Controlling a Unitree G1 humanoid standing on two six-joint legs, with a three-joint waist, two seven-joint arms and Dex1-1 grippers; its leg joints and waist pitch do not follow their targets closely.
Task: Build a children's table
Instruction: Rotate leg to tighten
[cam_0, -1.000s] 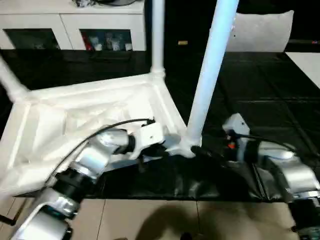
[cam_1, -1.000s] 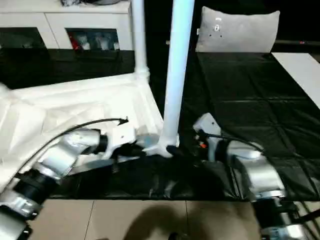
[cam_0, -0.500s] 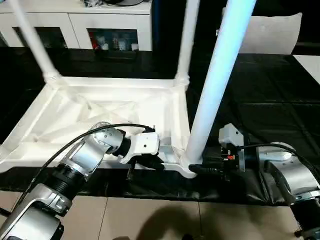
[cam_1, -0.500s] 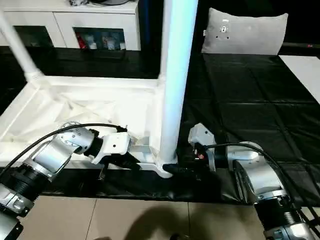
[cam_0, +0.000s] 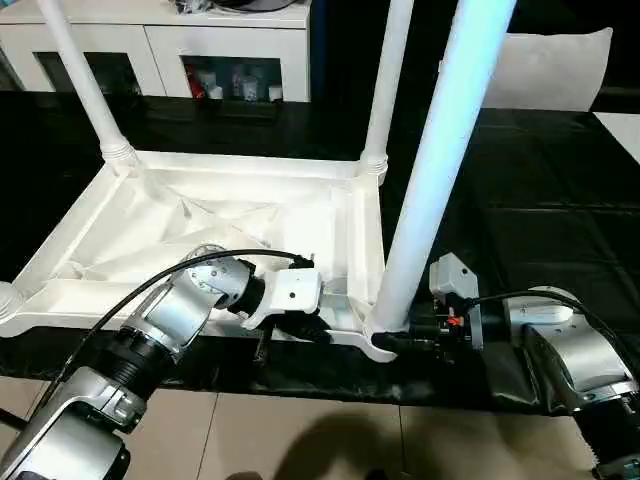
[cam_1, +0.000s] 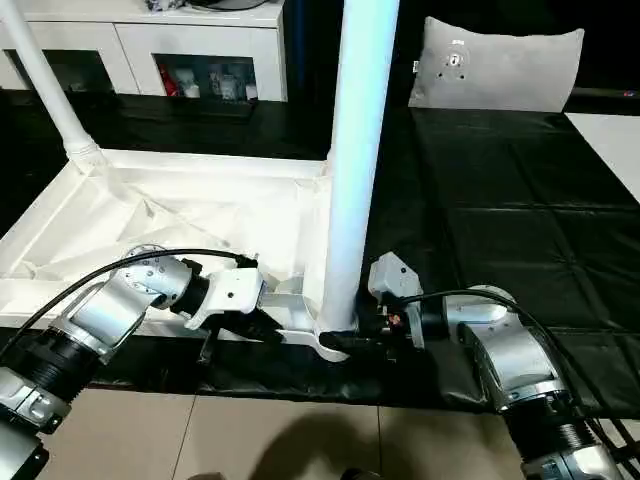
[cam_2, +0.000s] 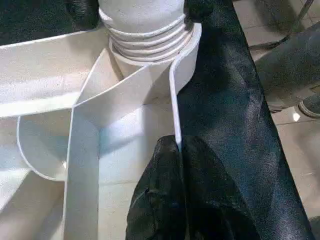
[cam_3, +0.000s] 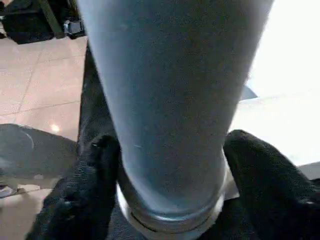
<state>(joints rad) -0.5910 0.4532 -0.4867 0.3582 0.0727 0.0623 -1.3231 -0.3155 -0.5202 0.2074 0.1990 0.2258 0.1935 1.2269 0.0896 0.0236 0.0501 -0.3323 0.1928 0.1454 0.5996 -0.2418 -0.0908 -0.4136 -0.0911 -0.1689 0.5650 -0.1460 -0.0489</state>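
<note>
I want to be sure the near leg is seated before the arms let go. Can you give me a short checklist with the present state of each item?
1. Table top lies underside up on the black work table: ok.
2. Left gripper pinches the top's near rim, jaws shut on the thin wall: ok.
3. Right gripper straddles the base of the near leg, a finger on each side: ok.
4. Near leg stands in its corner socket: ok; thread ridges show above the socket, so whether it is screwed fully home: cannot tell.
5. Two far legs stand in their sockets: ok.
6. Fourth leg fitted: cannot tell.
</note>
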